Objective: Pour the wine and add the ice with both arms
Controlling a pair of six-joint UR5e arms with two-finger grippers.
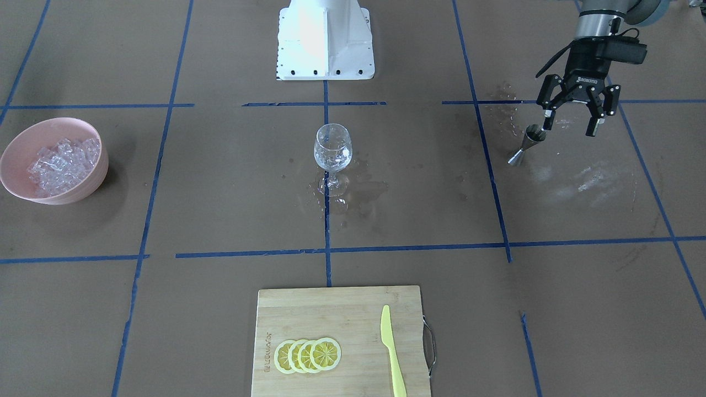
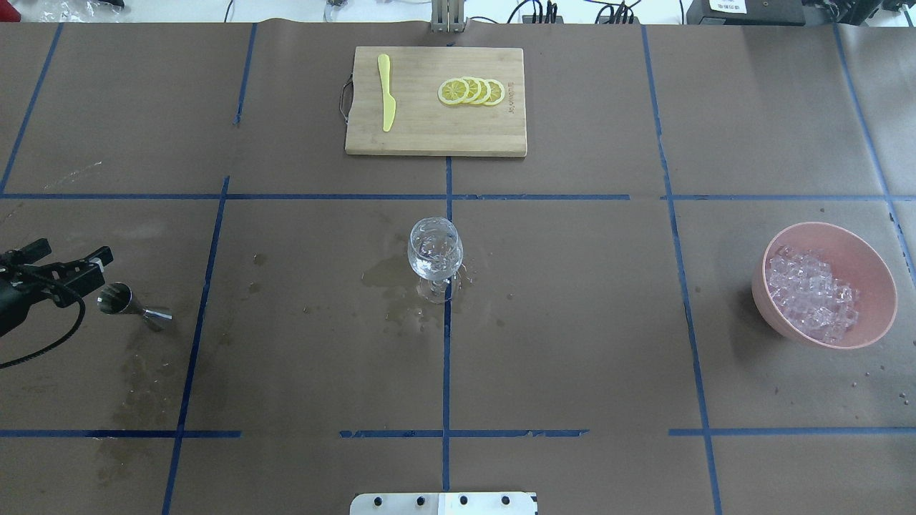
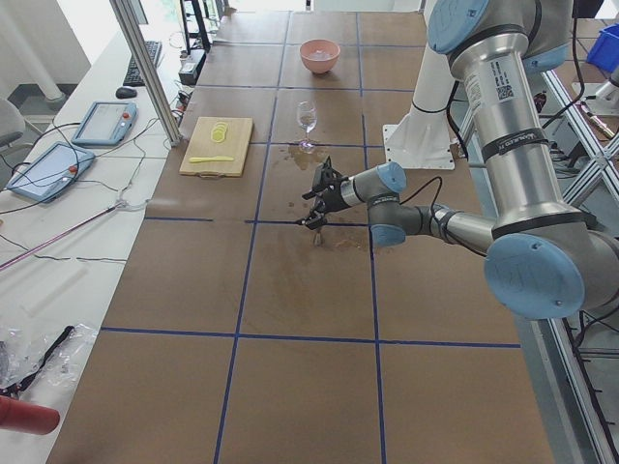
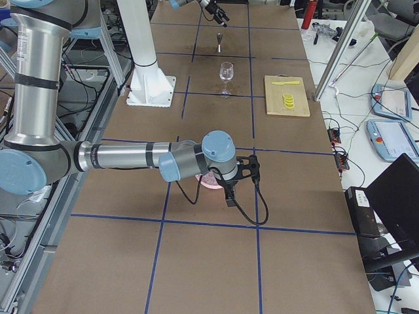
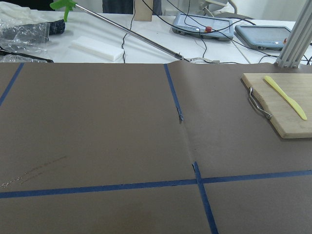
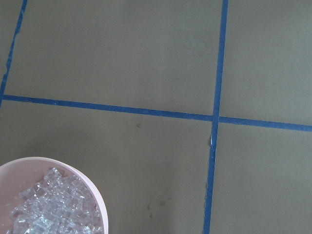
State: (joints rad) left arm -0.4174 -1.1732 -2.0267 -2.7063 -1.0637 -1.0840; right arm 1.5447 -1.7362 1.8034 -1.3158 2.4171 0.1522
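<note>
A clear stemmed wine glass (image 1: 332,149) stands at the table's centre, also in the overhead view (image 2: 434,250). Its bowl glints with clear contents, and I cannot tell liquid from ice there. The ice (image 1: 63,160) is heaped in a pink bowl (image 1: 33,129), also seen overhead (image 2: 809,293) and in the right wrist view (image 6: 53,204). My left gripper (image 1: 569,127) is open and empty, just above a steel jigger (image 1: 527,144) that stands on the table. My right gripper (image 4: 241,178) hovers over the pink bowl; it is open.
A wooden cutting board (image 1: 331,314) with lemon slices (image 1: 307,354) and a yellow knife (image 1: 392,353) lies at the table's far edge from the robot. Wet patches (image 2: 390,275) spread around the glass foot. The white robot base (image 1: 325,38) stands behind the glass.
</note>
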